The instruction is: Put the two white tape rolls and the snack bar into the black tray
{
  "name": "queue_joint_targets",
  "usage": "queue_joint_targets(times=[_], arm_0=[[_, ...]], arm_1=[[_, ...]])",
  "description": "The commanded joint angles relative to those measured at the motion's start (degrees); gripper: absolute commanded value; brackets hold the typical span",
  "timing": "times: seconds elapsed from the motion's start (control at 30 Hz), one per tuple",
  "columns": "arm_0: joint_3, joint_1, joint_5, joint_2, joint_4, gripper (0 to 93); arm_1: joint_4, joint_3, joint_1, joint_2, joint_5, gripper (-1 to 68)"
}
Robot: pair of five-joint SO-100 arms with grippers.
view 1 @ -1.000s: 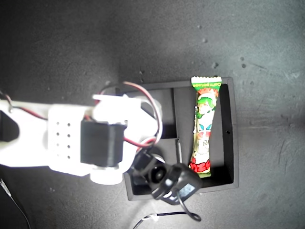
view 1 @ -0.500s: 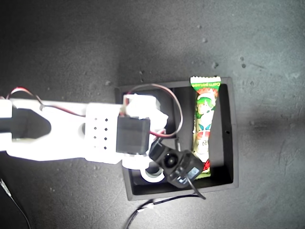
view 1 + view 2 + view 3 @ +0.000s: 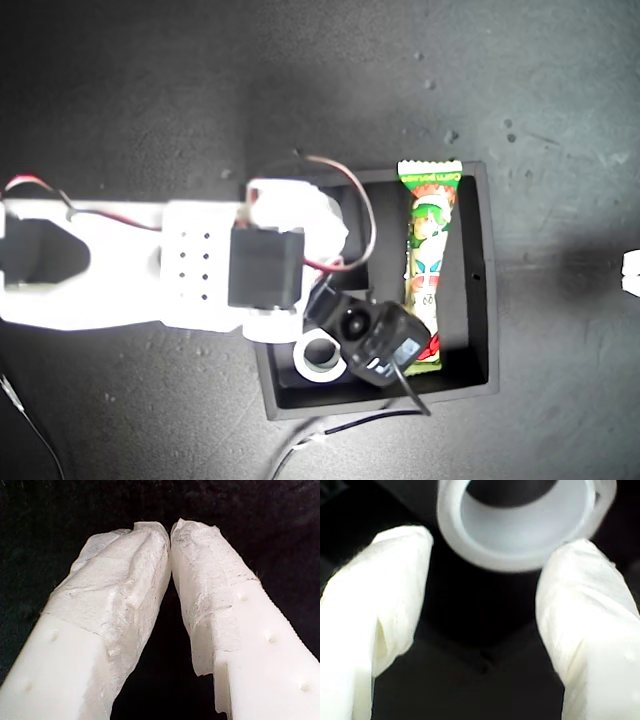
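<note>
On dark speckled tabletop [image 3: 150, 100] — second gripper [image 3: 485, 605] parted (empty), first gripper [image 3: 170, 530] pressed together

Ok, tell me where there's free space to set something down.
Free: the dark tabletop above and to the exterior view's right of the tray. Crowded: the tray itself, holding the snack bar, a tape roll and my second gripper.
</note>
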Motion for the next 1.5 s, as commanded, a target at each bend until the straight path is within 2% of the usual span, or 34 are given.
queue_joint_targets(times=[0.0,0.23,0.43,0.6,1.03,1.27,1.47], arm_0=[[5.63,-1.76,1.32,13.89,0.97,14.1],[22.76,-3.6,3.43,34.01,0.97,2.1],[40.61,-4.04,1.67,47.81,0.35,0.1],[61.52,-5.27,1.14,65.3,-6.06,0.0],[114.26,-4.75,-3.43,106.7,-25.4,0.0],[132.54,-3.69,-6.77,128.32,-27.25,0.0],[143.09,-1.58,-9.14,143.7,-24.96,0.0]], arm_1=[[-4.31,2.9,-0.44,0.88,-4.48,-0.4],[-13.62,12.57,1.93,1.05,-13.01,-0.5],[-20.13,18.98,5.54,3.6,-18.72,-0.5],[-16.7,21.62,8.0,11.25,-21.45,-0.5],[-14.94,21.71,13.36,11.25,-26.28,-0.3],[-15.38,21.71,12.92,11.25,-26.02,1.8],[-12.92,21.71,14.41,11.25,-25.93,-0.4]])
